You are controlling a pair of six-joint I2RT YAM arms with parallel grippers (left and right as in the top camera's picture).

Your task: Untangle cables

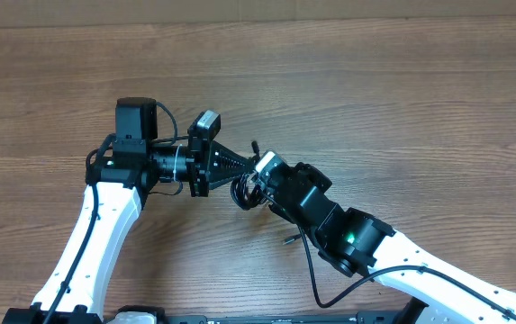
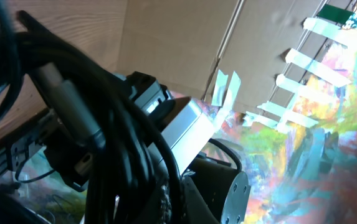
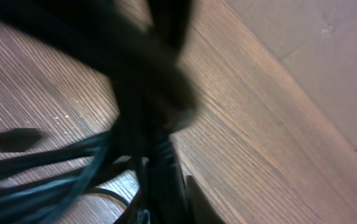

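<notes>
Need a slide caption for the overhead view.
Left gripper and right gripper meet at the clumped black cables above the wooden table.

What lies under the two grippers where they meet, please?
Looped black cables, then the table; the left gripper and right gripper cover most, so their crossings are hidden.

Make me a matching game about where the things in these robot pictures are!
Things:
1. tangled thin black cables
2. left gripper
3. right gripper
4. brown wooden table

Places:
A. underneath everything
B. bunched where the two grippers meet
C. points in from the overhead view's left
D. points in from the overhead view's lower right

Pairs: 1-B, 2-C, 3-D, 4-A
</notes>
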